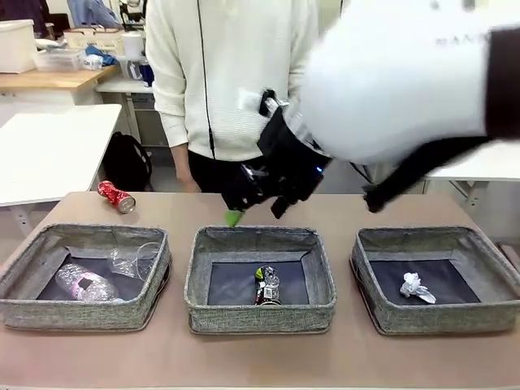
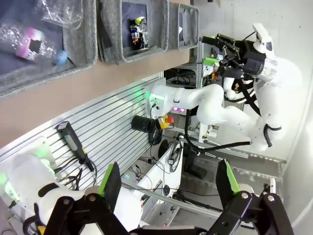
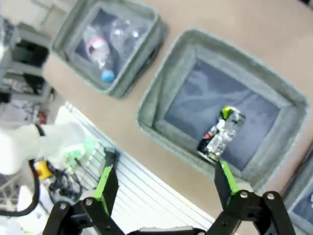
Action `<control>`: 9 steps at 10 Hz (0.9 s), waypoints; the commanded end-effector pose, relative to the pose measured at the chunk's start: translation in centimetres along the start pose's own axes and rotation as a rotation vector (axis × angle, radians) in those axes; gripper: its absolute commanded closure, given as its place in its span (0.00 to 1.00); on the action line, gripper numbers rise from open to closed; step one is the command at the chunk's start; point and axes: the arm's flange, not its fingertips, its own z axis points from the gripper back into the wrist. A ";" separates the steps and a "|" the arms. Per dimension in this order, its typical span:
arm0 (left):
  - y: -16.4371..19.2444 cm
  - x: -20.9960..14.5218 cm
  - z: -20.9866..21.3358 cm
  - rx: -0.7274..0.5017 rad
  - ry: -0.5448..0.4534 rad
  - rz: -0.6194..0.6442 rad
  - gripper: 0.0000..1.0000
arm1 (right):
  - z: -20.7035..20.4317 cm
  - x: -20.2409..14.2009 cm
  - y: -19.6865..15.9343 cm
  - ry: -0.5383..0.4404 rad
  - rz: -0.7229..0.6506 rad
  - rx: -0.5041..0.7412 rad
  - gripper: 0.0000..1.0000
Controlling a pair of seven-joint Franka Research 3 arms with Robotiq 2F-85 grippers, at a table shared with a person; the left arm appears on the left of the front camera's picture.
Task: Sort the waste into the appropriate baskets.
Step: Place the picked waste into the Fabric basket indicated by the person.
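Your right end effector (image 1: 256, 197) hangs open and empty above the middle basket (image 1: 260, 317) holding the dark can (image 1: 266, 286); next fetch the red can (image 1: 116, 197), upper left on the counter (image 1: 260, 357).

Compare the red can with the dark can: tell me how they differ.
The red can lies on the bare table behind the left basket; the dark can lies inside the middle basket. The red can is red and white, the dark can silver-black with green. Both lie on their sides.
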 end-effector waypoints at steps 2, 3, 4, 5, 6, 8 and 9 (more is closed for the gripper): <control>0.0 0.0 0.0 0.000 0.000 0.000 0.00 | 0.0 0.0 0.0 0.000 0.000 0.000 0.00; -1.4 1.2 -2.6 0.000 -0.058 -0.011 0.00 | 1.2 1.0 -3.8 -0.091 -0.123 0.266 0.00; -2.1 2.2 -5.5 -0.097 -0.023 -0.021 0.00 | 3.4 0.2 -6.4 -0.107 -0.202 0.360 0.00; -2.6 3.0 -8.3 -0.179 -0.036 -0.055 0.00 | 6.4 -1.7 -9.1 -0.108 -0.344 0.506 0.00; -2.7 3.6 -9.7 -0.248 -0.073 -0.045 0.00 | 8.7 -3.6 -11.5 -0.116 -0.400 0.624 0.00; -1.4 4.4 -11.0 -0.306 -0.155 0.002 0.00 | 11.4 -7.7 -16.5 -0.099 -0.510 0.790 0.00; -0.6 5.0 -10.9 -0.361 -0.215 0.019 0.00 | 12.5 -10.1 -19.8 -0.066 -0.512 0.931 0.00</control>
